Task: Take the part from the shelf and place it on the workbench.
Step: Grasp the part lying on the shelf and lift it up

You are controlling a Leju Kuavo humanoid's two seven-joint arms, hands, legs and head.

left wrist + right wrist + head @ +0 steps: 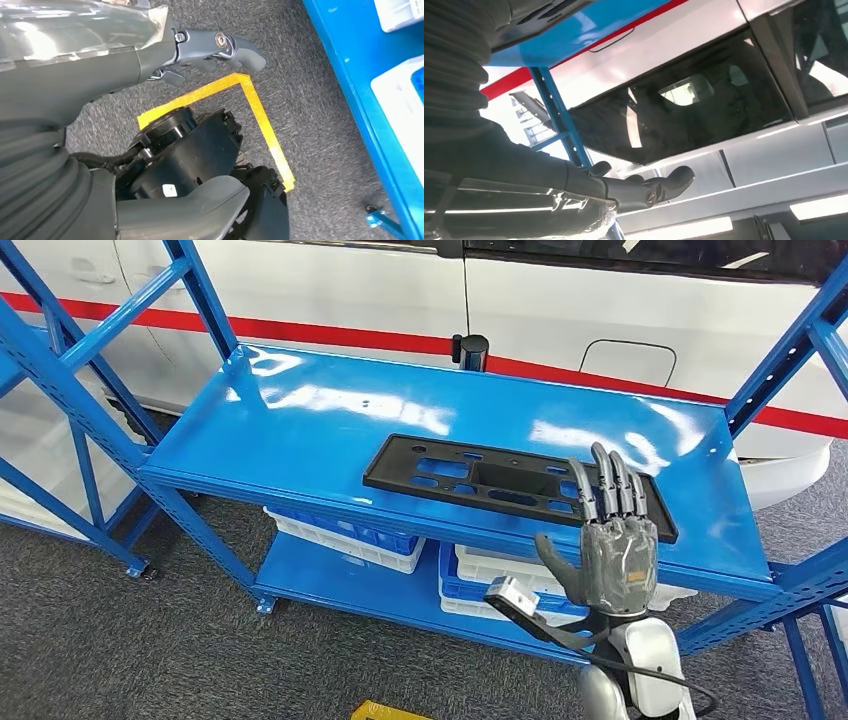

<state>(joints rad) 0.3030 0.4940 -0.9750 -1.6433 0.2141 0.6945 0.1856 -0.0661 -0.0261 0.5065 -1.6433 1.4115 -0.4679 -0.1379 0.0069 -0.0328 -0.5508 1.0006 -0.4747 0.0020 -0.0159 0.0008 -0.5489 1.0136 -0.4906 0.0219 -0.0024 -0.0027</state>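
Blue metal shelving (300, 430) stands on grey carpet in front of a white car with a red stripe (620, 330). Raised before the shelf's front edge is the right robot hand (610, 540), palm toward the shelf, its fingers (605, 485) straight, upright and close side by side, its thumb out to one side; it holds nothing. The fingertips overlap the near right part of the part (470, 478) in the head view, though whether they touch it cannot be told. That part is a long flat black plastic panel with cut-outs, lying flat on the top shelf board, toward its front right. White and blue bins (350, 538) sit on the lower shelf beneath. The left robot hand (210, 52) hangs low over the carpet, fingers loosely curled and holding nothing, above a corner of yellow floor tape (250, 100).
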